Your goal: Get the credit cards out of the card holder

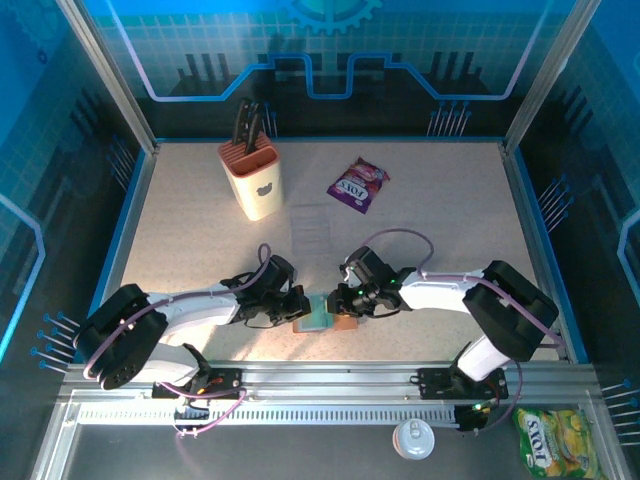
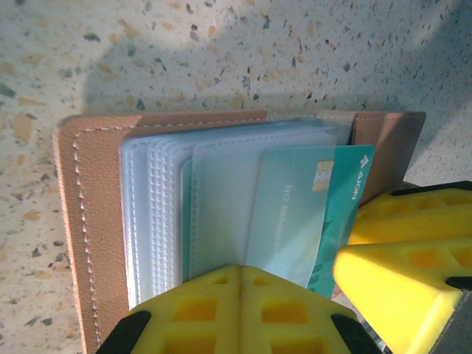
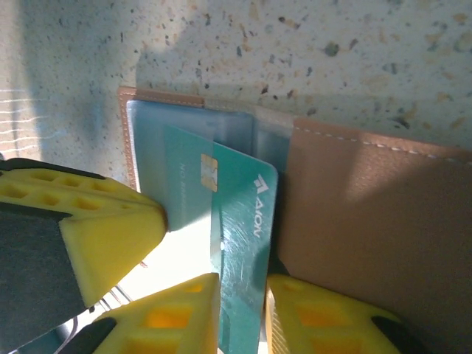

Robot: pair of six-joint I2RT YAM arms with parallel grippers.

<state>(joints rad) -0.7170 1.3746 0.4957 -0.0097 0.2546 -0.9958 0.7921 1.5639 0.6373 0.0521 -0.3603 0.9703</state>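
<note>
The teal credit card [image 2: 317,214] sits half out of a clear sleeve [image 2: 214,199] in the card holder [image 2: 88,221], its printed end poking toward my right gripper [image 3: 242,289]. That gripper is closing on the card's free end, with a yellow finger [image 3: 193,310] on each side. The rest of the card lies under the frosted plastic. More sleeves are stacked to one side of it, and I cannot tell what they hold.

The card holder lies open and flat on the speckled table [image 1: 430,240], its tan cover spread on both sides of the sleeves. It is close to the near edge, about mid-width, right between my two wrists. My left gripper [image 2: 240,295] has its tips pressed together with no gap, sitting over the sleeves' edge. I cannot tell whether a sleeve is pinched between them. In the overhead view the two grippers are just beside each other, left [image 1: 298,306] and right [image 1: 345,298], with the holder [image 1: 325,315] under them.

Farther out, a clear, flat rectangular thing lies in the middle of the table. A knife block [image 1: 252,180] stands at the far left and a purple snack packet [image 1: 357,185] lies at far centre, both well apart from the holder. Beyond the near rail lie a cup lid [image 1: 413,438] and a yellow-green packet [image 1: 548,440].
</note>
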